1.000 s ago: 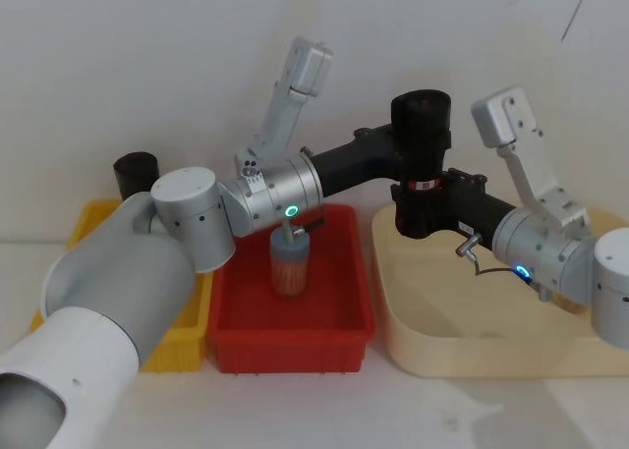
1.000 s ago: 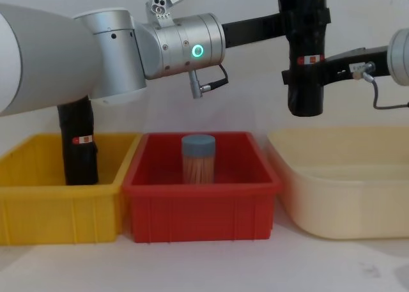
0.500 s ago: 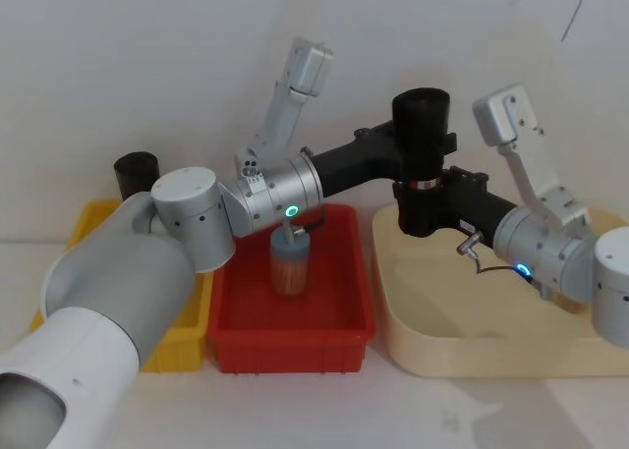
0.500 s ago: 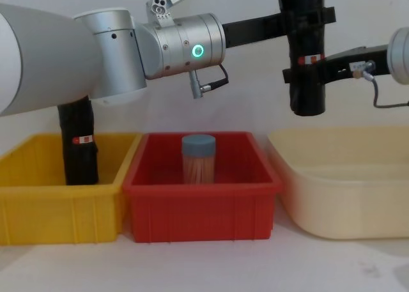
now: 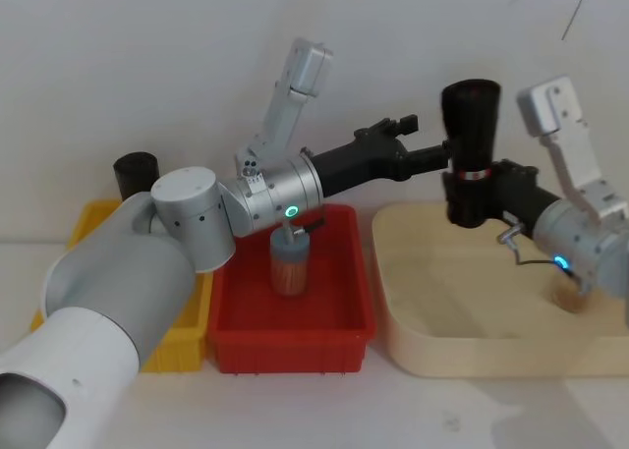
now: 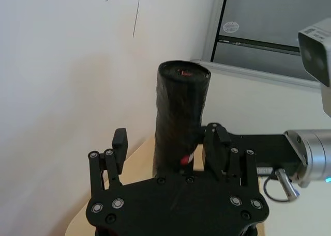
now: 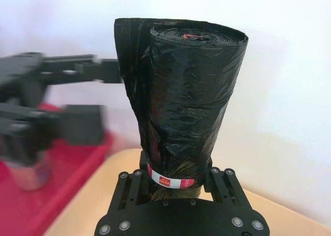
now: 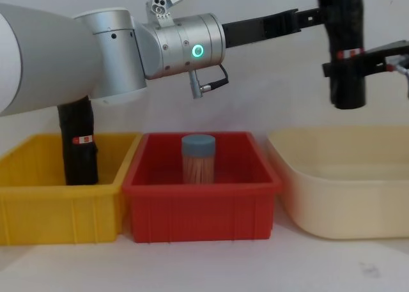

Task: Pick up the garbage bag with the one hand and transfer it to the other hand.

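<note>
Having left the spread, empty left pincer [image 5: 425, 146], garbage bag [image 5: 470, 125] hangs clamped in right pincer [image 7: 181, 182] over cream tub [image 5: 432, 356]: handover effectively complete.

Your right gripper [image 5: 460, 182] has its jaws clamped on the garbage bag [image 5: 470, 150], held upright above the cream tub [image 5: 413, 341]. Your left gripper [image 5: 432, 146] sits just beside the bag, jaws spread and off it, above and beyond the red bin [image 5: 291, 343] with its jar [image 5: 289, 260].
</note>
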### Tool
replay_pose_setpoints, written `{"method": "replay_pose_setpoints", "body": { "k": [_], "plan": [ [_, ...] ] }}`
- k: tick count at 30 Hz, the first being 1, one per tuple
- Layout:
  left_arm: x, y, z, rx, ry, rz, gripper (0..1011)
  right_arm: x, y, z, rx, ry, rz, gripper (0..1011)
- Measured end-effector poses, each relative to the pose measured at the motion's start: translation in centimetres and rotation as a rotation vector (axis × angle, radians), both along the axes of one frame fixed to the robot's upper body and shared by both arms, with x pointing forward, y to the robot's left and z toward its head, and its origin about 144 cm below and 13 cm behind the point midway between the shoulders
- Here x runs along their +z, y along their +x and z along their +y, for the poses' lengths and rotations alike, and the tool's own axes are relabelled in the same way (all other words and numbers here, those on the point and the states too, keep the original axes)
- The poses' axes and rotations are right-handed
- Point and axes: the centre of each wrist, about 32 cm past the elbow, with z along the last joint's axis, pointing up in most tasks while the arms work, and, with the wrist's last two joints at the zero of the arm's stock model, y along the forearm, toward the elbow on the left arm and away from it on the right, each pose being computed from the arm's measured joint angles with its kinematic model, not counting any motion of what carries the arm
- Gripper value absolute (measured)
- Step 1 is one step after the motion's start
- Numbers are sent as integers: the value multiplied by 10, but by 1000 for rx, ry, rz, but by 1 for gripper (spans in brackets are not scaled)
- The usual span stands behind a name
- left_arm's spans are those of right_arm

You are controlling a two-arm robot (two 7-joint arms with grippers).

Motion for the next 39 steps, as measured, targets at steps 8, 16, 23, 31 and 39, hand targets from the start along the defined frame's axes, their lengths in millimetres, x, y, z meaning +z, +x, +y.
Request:
{"method": "replay_pose_setpoints", "body": {
  "k": [8, 16, 23, 31, 39],
  "plan": [
    [0, 0, 0, 0, 0, 0, 1000, 6, -2, -20, -119, -5, 2, 612],
    [0, 0, 0, 0, 0, 0, 1000, 12, -2, -39, -214, -10, 7, 859],
    [0, 0, 0, 0, 0, 0, 1000, 16, -2, -48, -261, -12, 10, 1002],
    [0, 0, 0, 0, 0, 0, 1000, 18, -3, -54, -291, -13, 12, 1001],
    [0, 0, 0, 0, 0, 0, 1000, 19, -3, -58, -309, -15, 13, 1002]
  ]
}}
